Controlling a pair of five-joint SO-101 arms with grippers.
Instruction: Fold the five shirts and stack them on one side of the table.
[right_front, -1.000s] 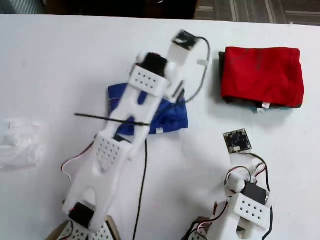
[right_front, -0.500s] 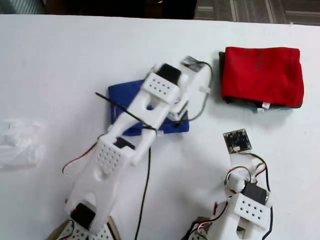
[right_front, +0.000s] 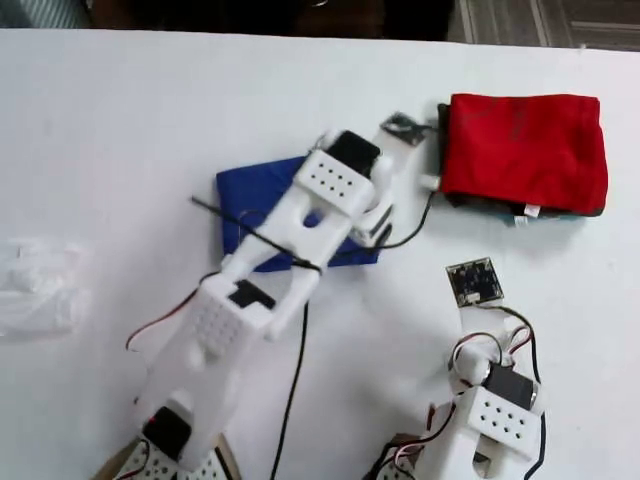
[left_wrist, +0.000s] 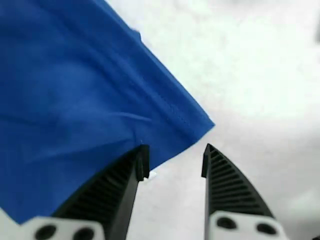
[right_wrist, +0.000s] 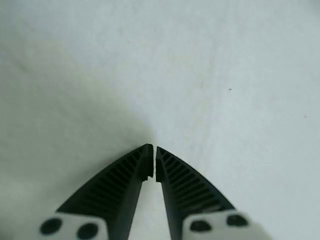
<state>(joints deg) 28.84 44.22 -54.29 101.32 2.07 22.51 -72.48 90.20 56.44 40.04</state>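
While the blue shirt (right_front: 262, 195) lies folded into a flat rectangle mid-counter (right_front: 130, 110), it isn't on the pile yet. It sits apart from the stack (right_front: 470, 203) on the right side, where a red shirt (right_front: 525, 145) tops darker layers (a grey edge and a teal sliver peek out underneath; count unclear, I'd guess four in total).

The left tool (left_wrist: 175, 147) is released, jaws spread, right at the blue shirt's hemmed corner. One finger is at the cloth edge, the other over bare counter, nothing gripped.

The right tool (right_wrist: 151, 149) is clenched on nothing over bare counter at the near right, well apart from both shirts.

The white crumpled bundle (right_front: 40, 285) at the counter's left edge looks like clear plastic packaging.

My read: four stacked, blue folded and awaiting transfer, so nearly done. Remaining: carry blue onto red.
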